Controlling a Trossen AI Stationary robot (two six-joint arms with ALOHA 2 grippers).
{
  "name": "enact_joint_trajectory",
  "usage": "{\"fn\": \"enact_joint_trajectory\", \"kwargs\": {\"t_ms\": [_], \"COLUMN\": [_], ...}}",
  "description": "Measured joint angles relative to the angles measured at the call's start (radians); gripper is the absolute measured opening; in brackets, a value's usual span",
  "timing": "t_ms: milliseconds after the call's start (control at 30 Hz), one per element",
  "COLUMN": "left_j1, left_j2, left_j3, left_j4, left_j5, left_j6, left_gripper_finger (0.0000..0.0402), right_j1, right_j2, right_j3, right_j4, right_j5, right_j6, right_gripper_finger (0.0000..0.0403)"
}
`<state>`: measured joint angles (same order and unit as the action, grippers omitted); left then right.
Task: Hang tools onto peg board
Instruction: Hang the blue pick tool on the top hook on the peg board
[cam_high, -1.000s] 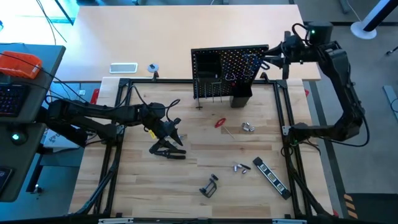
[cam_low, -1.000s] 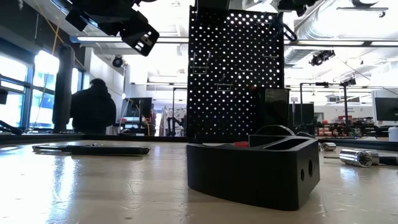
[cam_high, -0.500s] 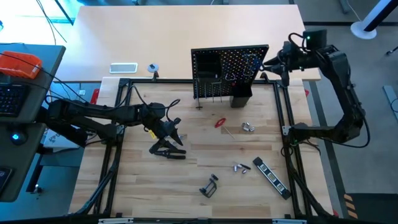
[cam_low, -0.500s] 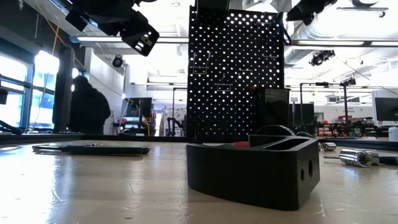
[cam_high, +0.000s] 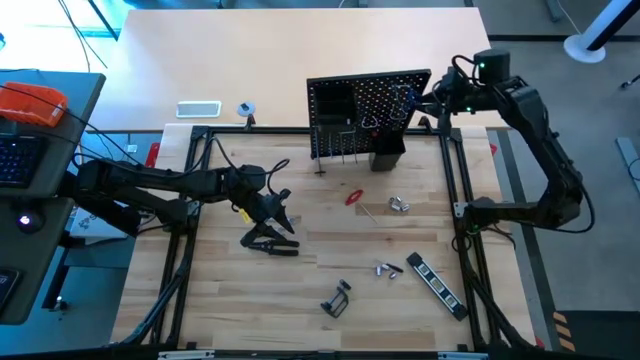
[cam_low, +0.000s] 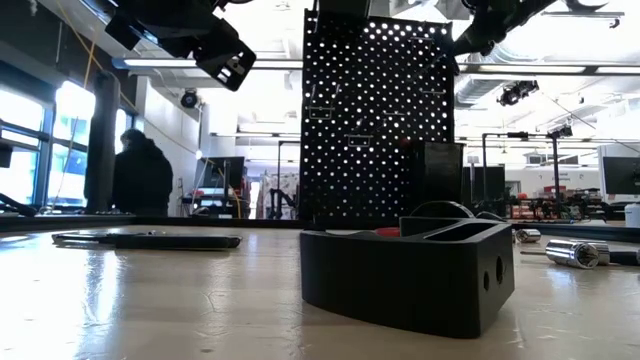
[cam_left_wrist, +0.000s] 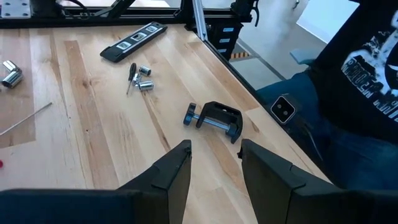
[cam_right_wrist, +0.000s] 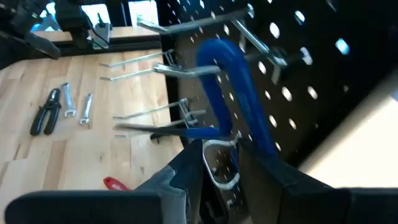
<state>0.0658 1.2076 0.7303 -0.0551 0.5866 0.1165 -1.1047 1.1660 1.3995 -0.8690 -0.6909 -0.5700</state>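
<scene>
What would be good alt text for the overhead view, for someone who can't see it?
The right gripper reaches the upright peg board at the table's far edge, while the left gripper waits above black pliers. A clamp, screwdriver and striped bar lie scattered.

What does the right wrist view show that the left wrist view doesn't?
Only the right wrist view: the peg board close up, its metal hooks, and the blue-handled hex key among them just beyond the right claw; farther off, black pliers and two silver wrenches lie on the table.

Only the left wrist view: the black clamp, the black striped bar, small sockets, a seated person's dark shirt, and the left claw, open and empty.

Both: the wooden table top.
</scene>
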Motion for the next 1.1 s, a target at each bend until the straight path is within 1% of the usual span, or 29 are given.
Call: {"fn": "enact_joint_trajectory", "kwargs": {"t_ms": [367,567,833,1100], "left_j1": [0.000,0.000,-0.001,-0.001], "left_j2": [0.000,0.000,0.000,0.000], "left_j3": [0.000,0.000,0.000,0.000], "left_j4": [-0.001,-0.001,-0.001,-0.001], "left_j5": [-0.001,-0.001,0.000,0.000], "left_j6": [-0.002,-0.003,-0.003,-0.008], "left_gripper_finger": [0.0133,0.0133,0.0133,0.0133], "right_j1": [0.086,0.093,0.104,0.147], "right_j2": [-0.002,-0.004,-0.005,-0.005], "right_j3": [-0.001,-0.001,-0.001,-0.001], "right_j4": [0.026,0.079,0.134,0.109], "right_j5": [-0.007,0.077,0.121,0.236], "right_j6": [0.051,0.106,0.167,0.177], "right_gripper_finger": [0.0094,0.0094,0.0094,0.0094]}}
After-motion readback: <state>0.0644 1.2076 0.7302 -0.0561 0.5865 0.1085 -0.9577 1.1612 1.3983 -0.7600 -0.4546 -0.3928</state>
